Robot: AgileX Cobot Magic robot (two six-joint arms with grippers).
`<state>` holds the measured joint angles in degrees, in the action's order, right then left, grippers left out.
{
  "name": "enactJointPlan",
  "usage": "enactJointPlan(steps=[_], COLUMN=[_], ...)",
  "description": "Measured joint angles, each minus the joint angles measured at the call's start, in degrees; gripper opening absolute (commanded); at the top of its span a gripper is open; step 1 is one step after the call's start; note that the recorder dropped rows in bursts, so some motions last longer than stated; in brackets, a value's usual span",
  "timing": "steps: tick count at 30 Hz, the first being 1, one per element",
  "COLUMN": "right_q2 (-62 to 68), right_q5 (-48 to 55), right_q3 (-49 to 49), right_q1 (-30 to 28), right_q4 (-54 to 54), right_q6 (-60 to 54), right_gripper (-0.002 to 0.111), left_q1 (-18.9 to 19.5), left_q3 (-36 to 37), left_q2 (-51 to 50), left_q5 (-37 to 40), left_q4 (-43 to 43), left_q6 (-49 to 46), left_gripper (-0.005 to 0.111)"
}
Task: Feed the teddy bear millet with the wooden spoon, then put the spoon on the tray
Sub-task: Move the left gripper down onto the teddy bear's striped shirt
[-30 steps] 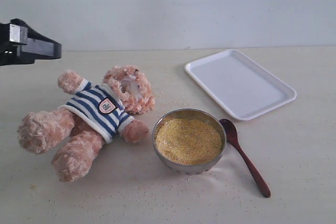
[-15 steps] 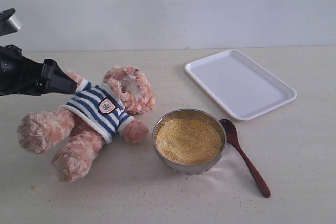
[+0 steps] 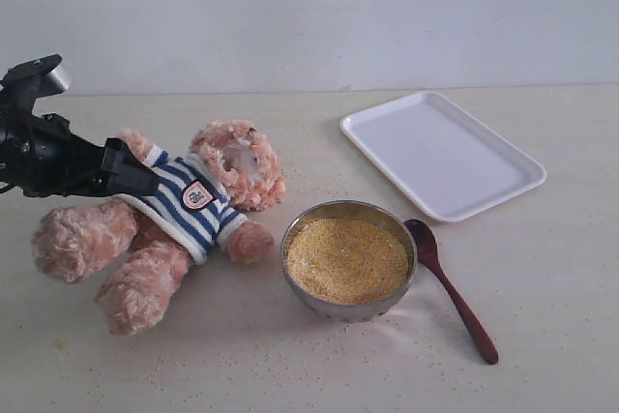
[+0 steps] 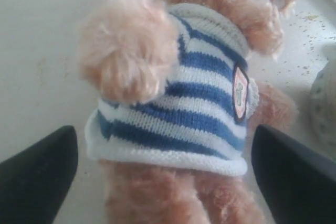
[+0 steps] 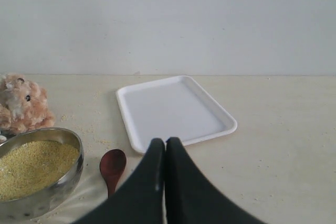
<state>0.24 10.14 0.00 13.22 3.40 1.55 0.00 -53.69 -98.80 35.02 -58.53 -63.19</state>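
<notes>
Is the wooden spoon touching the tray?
Apart. The exterior view shows a strip of table between the wooden spoon and the tray; the right wrist view shows the same gap.

From where I stand, a plain wall of pale grey-white runs straight across the back, matte and evenly toned. Below it stretches a cream-coloured table, smooth and faintly speckled, meeting the wall in one level seam. The light is soft and diffuse, leaving only faint, blurred shadows on the tabletop.
</notes>
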Motion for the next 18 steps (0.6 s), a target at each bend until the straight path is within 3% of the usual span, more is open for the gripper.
enactJointPlan(steps=[18], right_q2=[0.0], right_q5=[0.0], right_q3=[0.0], right_q1=[0.0], right_q4=[0.0], right_q6=[0.0], right_gripper=[0.000], left_q1=[0.0], left_q3=[0.0], left_q2=[-8.2], left_q5=[0.6], left_q4=[-16.3], left_q6=[-17.3], left_gripper=[0.083])
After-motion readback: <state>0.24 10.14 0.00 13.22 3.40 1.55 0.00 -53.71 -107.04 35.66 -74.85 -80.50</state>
